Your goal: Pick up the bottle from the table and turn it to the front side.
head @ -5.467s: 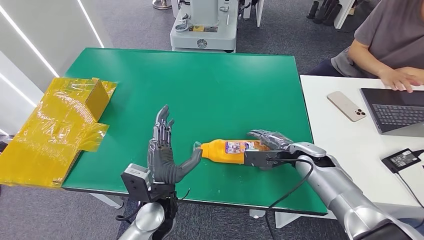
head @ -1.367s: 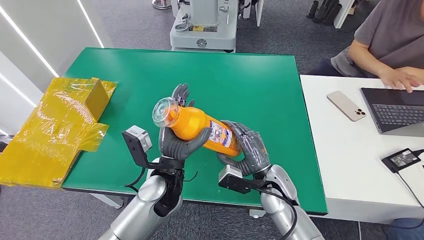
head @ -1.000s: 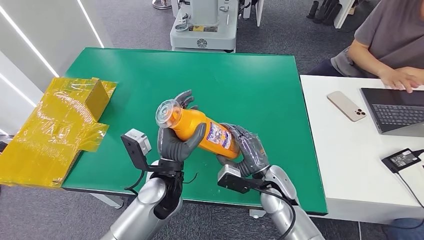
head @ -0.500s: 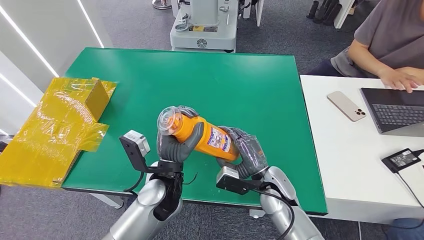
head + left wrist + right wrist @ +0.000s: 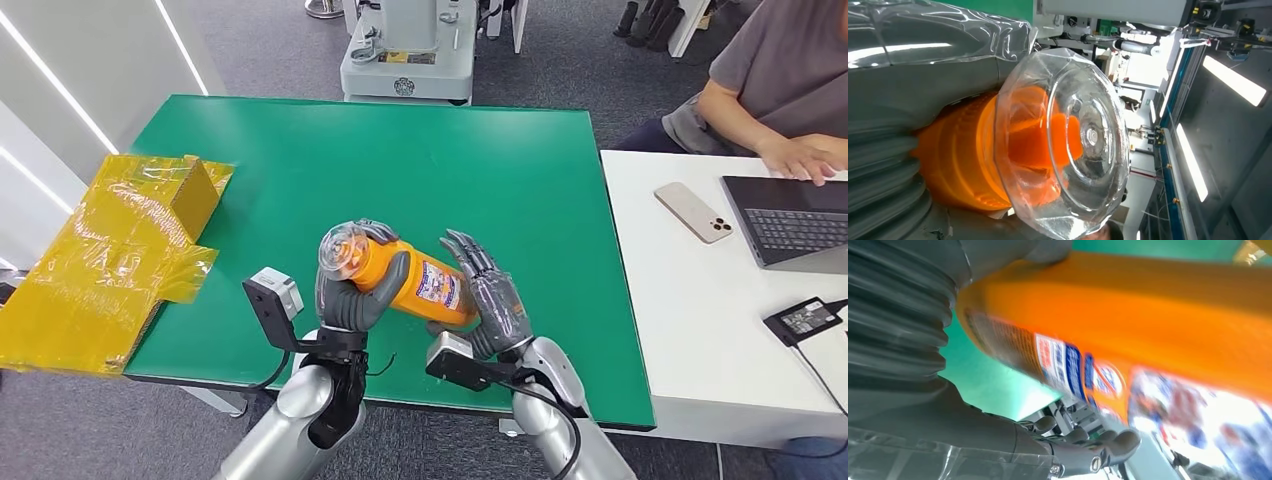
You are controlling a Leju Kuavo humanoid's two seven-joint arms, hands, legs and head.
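- Head view: the left hand (image 5: 350, 295) grips the neck end of the orange bottle (image 5: 405, 280), which is held tilted above the near edge of the green table (image 5: 400, 150), clear cap (image 5: 345, 248) toward the camera. The right hand (image 5: 490, 300) rests against the bottle's base with its fingers spread, not wrapped around it.
- Left wrist view: the clear cap (image 5: 1068, 145) sits close up, with the orange bottle (image 5: 958, 160) clasped in the grey hand (image 5: 893, 100).
- Right wrist view: the bottle's labelled side (image 5: 1108, 355) is blurred; dark fingers (image 5: 1083, 445) stretch out beneath it, apart from it.
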